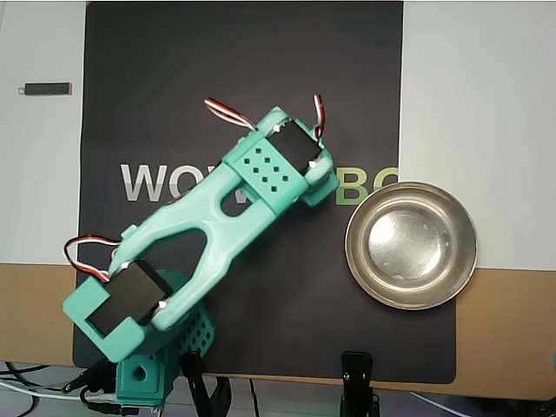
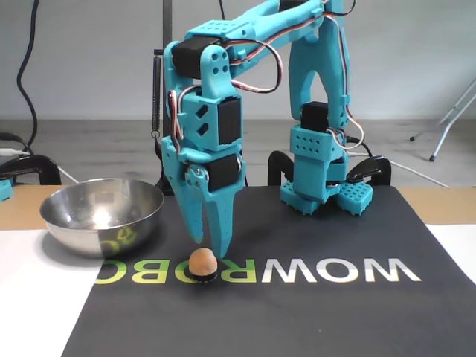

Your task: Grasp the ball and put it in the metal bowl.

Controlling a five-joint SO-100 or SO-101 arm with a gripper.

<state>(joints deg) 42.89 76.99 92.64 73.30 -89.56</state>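
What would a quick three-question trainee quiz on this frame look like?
1. True or false: the ball lies inside the bowl.
2. In the fixed view, the ball sits: A) on the white table, B) on the black mat's lettering, C) between the closed fingers.
3. In the overhead view, can you see the ball, and why?

Key:
1. False; it rests on the mat, apart from the bowl.
2. B; the hand hangs just above it, not gripping it.
3. No; the arm covers that spot.
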